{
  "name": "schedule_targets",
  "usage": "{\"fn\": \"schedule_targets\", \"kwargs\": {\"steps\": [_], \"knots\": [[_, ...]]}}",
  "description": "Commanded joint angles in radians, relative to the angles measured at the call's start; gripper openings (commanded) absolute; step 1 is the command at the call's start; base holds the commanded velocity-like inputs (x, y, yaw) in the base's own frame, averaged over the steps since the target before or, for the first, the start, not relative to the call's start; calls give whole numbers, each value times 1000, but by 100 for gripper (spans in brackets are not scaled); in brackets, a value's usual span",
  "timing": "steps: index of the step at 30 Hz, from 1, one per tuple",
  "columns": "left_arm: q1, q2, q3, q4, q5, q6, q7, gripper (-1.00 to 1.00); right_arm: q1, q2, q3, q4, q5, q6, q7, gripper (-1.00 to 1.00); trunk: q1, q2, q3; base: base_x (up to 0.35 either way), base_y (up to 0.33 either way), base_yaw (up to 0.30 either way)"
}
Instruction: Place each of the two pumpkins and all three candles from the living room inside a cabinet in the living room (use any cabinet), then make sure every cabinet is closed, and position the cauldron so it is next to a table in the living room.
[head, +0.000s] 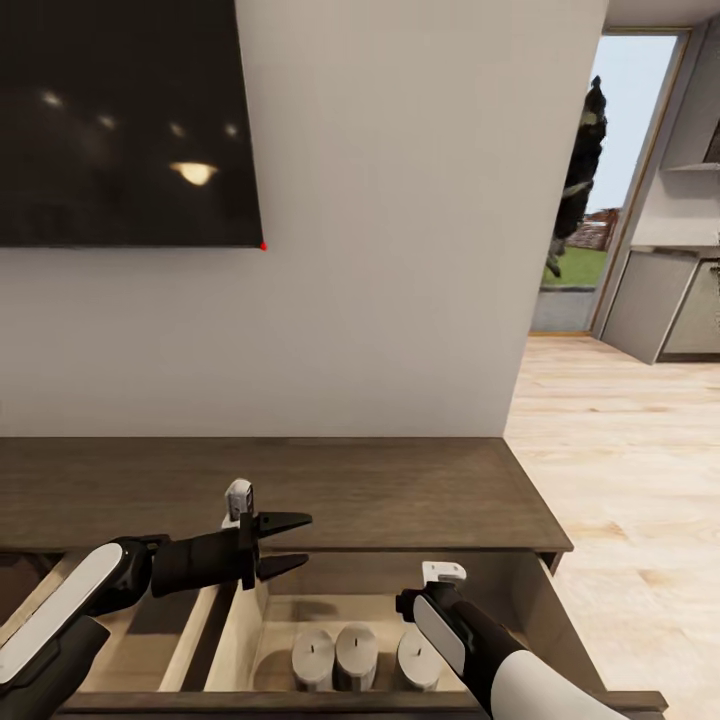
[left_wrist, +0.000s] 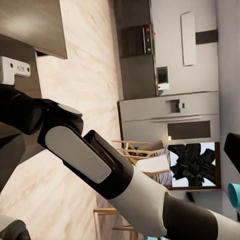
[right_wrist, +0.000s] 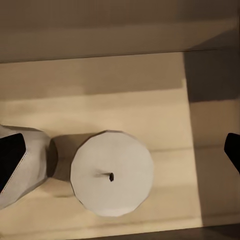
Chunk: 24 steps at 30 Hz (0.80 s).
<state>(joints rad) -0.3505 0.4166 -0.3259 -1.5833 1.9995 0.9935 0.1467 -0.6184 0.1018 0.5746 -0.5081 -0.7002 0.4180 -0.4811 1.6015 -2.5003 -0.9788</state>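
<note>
The long dark-brown cabinet (head: 400, 490) stands against the wall, with its drawer (head: 540, 610) pulled out toward me. Three pale grey candles stand upright in a row inside: left (head: 312, 655), middle (head: 356, 652) and right (head: 414, 660). My right gripper (right_wrist: 121, 156) points straight down into the drawer. It is open, with its fingertips (right_wrist: 10, 161) wide on either side of one candle (right_wrist: 111, 172) and not touching it. A neighbouring candle (right_wrist: 30, 150) stands beside that one. My left gripper (head: 290, 545) hovers open and empty over the drawer's back left part.
A large dark screen (head: 120, 120) hangs on the wall above the cabinet. A wooden divider (head: 200, 630) splits the drawer's left part. Right of the cabinet, light wood floor (head: 620, 450) runs to a doorway and grey kitchen units (head: 660, 310).
</note>
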Motion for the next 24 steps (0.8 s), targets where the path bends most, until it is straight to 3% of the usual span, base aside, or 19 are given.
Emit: {"fn": "schedule_targets", "kwargs": {"steps": [1,24], "knots": [[-1,1,-1,0,10,1,9,100,-1,-1,7,-2,-9,3,-8,100,-1,0,3,0,0,0],[-1,-1,1,0,9,-1,13,100,-1,-1,5,-12,-12,5,-8,100,-82,147,76,-46,2,0]]}}
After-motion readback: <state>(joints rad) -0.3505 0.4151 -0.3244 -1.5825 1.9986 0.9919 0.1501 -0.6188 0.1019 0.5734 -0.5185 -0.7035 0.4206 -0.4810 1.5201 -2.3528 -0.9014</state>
